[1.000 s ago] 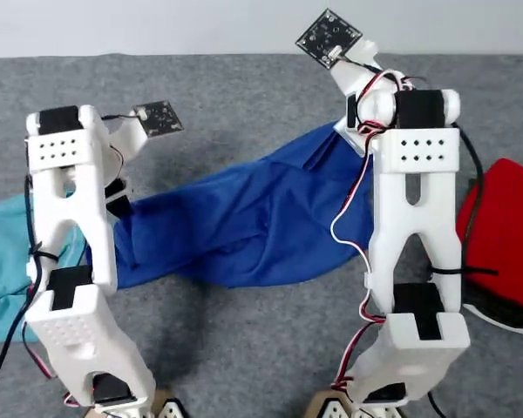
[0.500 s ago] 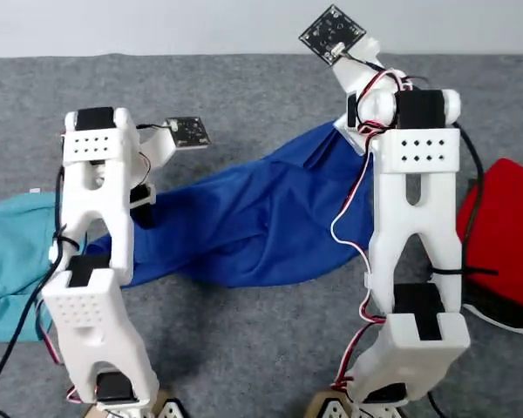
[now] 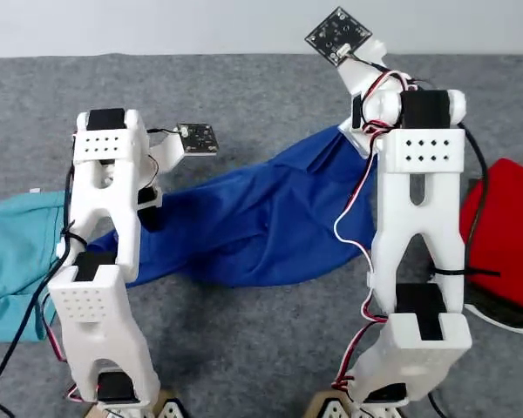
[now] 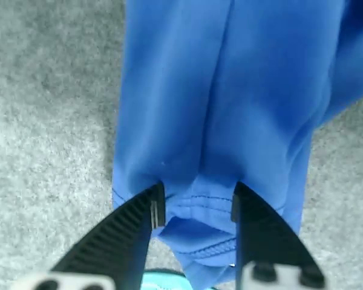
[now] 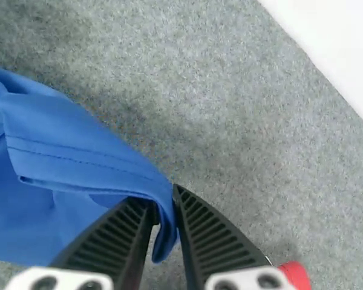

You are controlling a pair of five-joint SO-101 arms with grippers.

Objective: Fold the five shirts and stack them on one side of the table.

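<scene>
A blue shirt (image 3: 253,218) lies stretched across the middle of the grey table, from one arm to the other. My left gripper (image 4: 196,202) stands open over the shirt's left end, and the stitched hem (image 4: 199,211) bunches between its spread fingers. At the shirt's far right corner my right gripper (image 5: 166,208) is shut on a fold of the blue shirt (image 5: 78,163), holding the corner well above the felt. From above, the left gripper (image 3: 148,205) and right gripper (image 3: 359,135) are mostly covered by their own arms.
A crumpled teal shirt (image 3: 13,252) lies at the left edge, partly under the left arm. A red shirt (image 3: 506,226) sits at the right edge on top of white and dark cloth (image 3: 506,318). Bare grey felt (image 3: 244,96) runs along the back.
The left arm has swung to the right and now sits over the blue shirt's left end. The right arm shifted slightly right with the corner still held.
</scene>
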